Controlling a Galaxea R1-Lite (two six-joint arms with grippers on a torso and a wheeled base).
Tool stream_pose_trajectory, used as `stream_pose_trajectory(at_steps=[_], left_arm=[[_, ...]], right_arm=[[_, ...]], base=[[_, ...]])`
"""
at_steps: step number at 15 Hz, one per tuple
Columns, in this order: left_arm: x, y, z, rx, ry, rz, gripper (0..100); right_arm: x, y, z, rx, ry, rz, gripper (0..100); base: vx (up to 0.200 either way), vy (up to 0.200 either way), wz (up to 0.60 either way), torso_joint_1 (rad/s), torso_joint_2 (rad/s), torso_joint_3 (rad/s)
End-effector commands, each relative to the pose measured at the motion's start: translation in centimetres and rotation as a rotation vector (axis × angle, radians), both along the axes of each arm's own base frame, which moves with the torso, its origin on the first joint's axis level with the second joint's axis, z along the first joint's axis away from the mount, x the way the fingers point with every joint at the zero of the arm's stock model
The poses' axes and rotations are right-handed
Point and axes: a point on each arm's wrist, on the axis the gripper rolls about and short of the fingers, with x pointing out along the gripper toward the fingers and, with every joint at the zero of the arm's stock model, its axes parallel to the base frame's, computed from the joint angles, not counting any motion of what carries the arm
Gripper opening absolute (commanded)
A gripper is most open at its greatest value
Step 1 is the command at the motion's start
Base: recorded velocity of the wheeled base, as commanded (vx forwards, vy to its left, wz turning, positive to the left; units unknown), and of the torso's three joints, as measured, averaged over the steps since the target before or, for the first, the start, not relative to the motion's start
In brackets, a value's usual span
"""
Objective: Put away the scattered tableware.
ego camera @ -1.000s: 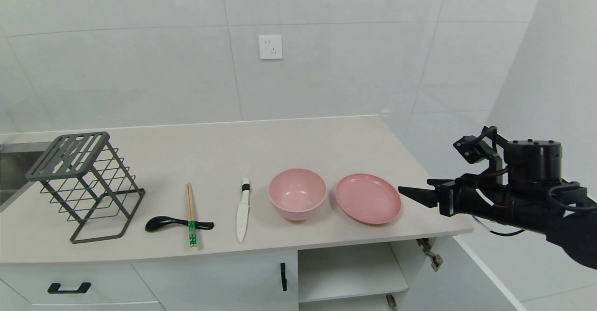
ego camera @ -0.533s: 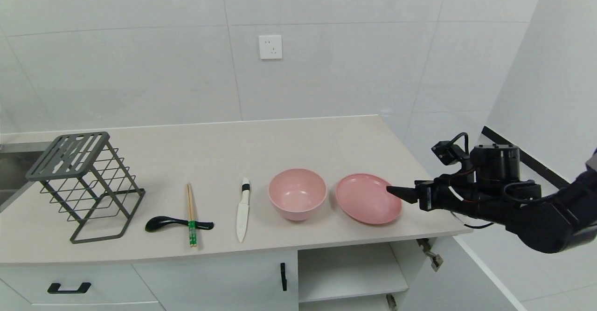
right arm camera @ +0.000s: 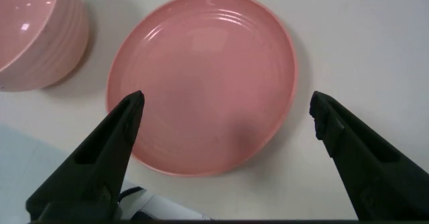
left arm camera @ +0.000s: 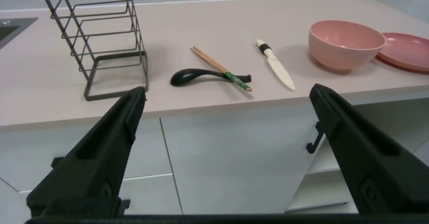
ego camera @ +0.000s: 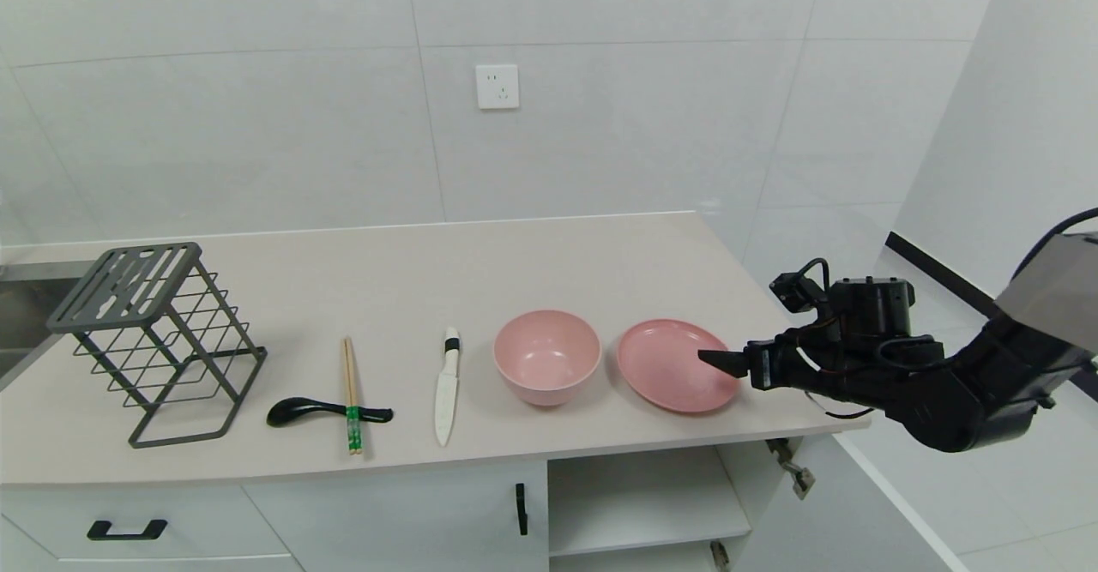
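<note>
A pink plate lies on the counter's right end, with a pink bowl to its left. Farther left lie a white knife, a pair of chopsticks and a black spoon crossing under them. My right gripper hovers low over the plate's right rim, open, its fingers spanning the plate with the bowl beside. My left gripper is open in front of the counter, below its edge, facing the spoon, knife and bowl.
A dark wire rack stands at the counter's left, next to a sink edge. Below the plate a cabinet compartment stands open with its door swung out. The counter ends just right of the plate. A tiled wall rises behind.
My right arm has moved down and left; its fingertips are now over the plate's right rim. The tableware has stayed put.
</note>
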Motion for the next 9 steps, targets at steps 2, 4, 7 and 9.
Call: stream_pose_trajectory(at_steps=[2, 4, 7, 9], left_arm=[[0.0, 0.0, 0.0, 0.0, 0.001, 0.0, 100], [0.0, 0.0, 0.0, 0.0, 0.001, 0.0, 100], [0.0, 0.0, 0.0, 0.0, 0.001, 0.0, 100], [0.0, 0.0, 0.0, 0.0, 0.001, 0.0, 100]], right_arm=[[0.5, 0.1, -1.7, 0.001, 0.004, -0.002, 100], [1.2, 0.0, -2.6, 0.0, 0.0, -0.007, 100], [1.9, 0.2, -3.1, 0.002, -0.006, -0.006, 100], [2.0, 0.3, -3.9, -0.003, 0.01, 0.0, 100]], base=[[0.0, 0.0, 0.0, 0.0, 0.0, 0.0], [0.0, 0.0, 0.0, 0.0, 0.0, 0.0], [0.0, 0.0, 0.0, 0.0, 0.0, 0.0], [0.0, 0.0, 0.0, 0.0, 0.0, 0.0]])
